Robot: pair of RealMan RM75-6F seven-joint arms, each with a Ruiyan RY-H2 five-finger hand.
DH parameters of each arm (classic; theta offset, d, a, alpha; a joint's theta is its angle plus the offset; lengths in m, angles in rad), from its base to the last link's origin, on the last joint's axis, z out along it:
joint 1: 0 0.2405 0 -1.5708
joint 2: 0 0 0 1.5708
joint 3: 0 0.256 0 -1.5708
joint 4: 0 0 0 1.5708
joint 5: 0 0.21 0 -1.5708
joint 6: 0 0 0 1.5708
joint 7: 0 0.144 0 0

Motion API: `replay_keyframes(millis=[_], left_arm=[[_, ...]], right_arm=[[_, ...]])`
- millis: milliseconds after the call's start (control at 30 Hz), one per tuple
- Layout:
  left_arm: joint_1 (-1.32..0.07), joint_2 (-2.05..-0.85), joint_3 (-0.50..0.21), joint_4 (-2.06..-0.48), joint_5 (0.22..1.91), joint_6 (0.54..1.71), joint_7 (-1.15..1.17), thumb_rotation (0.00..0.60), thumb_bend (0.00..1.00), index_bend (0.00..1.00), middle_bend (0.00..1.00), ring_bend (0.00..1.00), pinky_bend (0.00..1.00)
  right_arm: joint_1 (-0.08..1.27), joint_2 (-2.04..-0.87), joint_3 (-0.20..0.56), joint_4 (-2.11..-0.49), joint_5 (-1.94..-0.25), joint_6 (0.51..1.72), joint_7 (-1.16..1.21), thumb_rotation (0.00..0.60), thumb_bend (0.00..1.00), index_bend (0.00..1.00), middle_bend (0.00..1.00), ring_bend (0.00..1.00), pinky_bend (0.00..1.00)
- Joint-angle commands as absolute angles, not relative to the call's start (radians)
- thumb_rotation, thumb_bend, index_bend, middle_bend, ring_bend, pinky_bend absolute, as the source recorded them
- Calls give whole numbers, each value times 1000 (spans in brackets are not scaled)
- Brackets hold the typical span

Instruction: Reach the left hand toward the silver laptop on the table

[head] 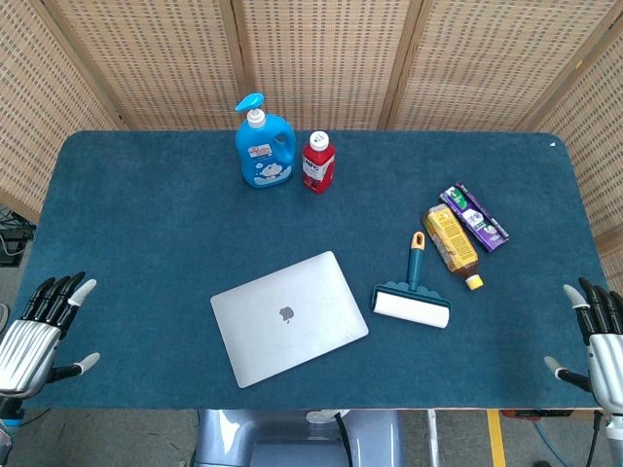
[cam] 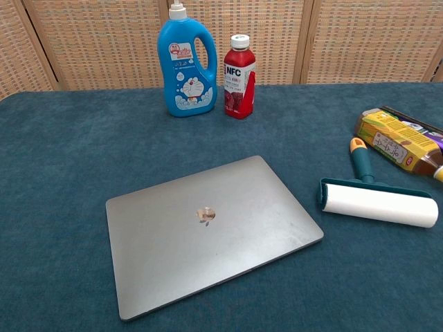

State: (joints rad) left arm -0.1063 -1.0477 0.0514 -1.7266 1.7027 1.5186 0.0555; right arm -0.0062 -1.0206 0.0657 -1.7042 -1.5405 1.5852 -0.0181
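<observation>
Two hands, both parked at the bottom corners of the head view, and neither is anywhere near its target yet. Our left hand sits at the lower left of the frame, off the table's near-left edge, fingers spread wide and holding nothing. The right hand mirrors it at the lower right, also splayed and empty. The chest view shows neither.

The silver laptop lies closed and flat in the lower middle of the frame, turned at an angle, with the lint roller just beside its right edge.

What could go wrong, we reckon: coming in low, the fingertips could catch the blue mat or jab the laptop's near-left corner and skid it into the roller. The detergent bottle and red juice bottle at the top look safely out of the way.
</observation>
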Motion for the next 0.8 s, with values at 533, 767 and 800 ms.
replay_keyframes(millis=[533,767,800], left_arm=[[-210,-1111,20,-1772,1750,1419,-55,600,221,0,779,794,697],[-474,-1152,-52,-1999,1422,907,-3,600,1000,0,965,987,1000],[-508,-1163,-65,-2009,1355,852,19,600,1000,0,966,987,1000]], right_arm=[[3,-1030,75,-1701,-1509,1562,-30,600,0,0,0,0,0],[10,-1044,90,-1696,-1467,1547,-73,600,0,0,0,0,0],[11,-1046,91,-1694,-1461,1544,-78,600,0,0,0,0,0]])
